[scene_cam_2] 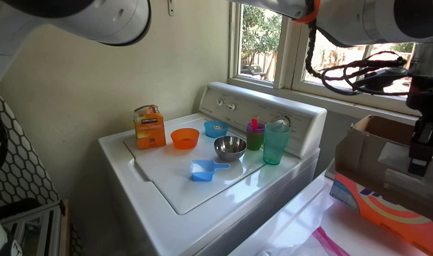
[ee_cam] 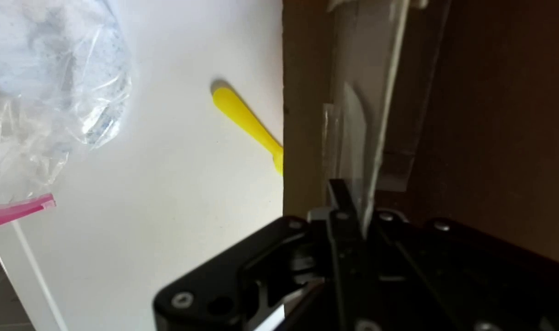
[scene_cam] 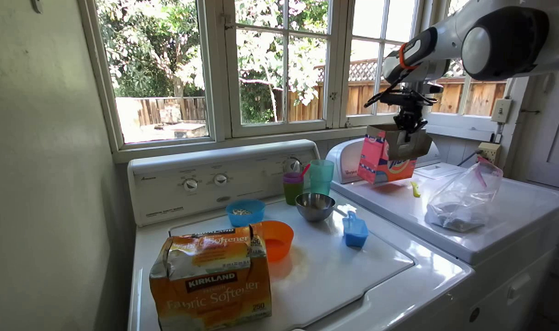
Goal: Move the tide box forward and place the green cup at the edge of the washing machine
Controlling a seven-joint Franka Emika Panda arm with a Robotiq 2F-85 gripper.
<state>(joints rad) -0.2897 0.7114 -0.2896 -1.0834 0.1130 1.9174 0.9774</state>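
The tide box [scene_cam: 373, 161] is over the neighbouring white appliance, tilted, its brown top flap folded outward; in an exterior view its orange front [scene_cam_2: 390, 213] is partly cut off. I cannot tell whether its base touches the surface. My gripper [scene_cam: 408, 133] points down and is shut on the box's cardboard edge, also seen in an exterior view [scene_cam_2: 421, 163] and the wrist view [ee_cam: 358, 216]. The green cup [scene_cam: 322, 177] stands upright at the back corner of the washing machine [scene_cam: 325, 262], near its control panel; it also shows in an exterior view [scene_cam_2: 275, 144].
On the washing machine stand a Kirkland box [scene_cam: 215, 285], an orange bowl [scene_cam: 279, 239], a blue bowl [scene_cam: 246, 212], a metal bowl [scene_cam: 315, 207], a blue scoop [scene_cam: 355, 232] and a purple-green cup [scene_cam: 293, 188]. The neighbouring appliance holds a clear bag [scene_cam: 465, 197] and a yellow utensil [ee_cam: 245, 117].
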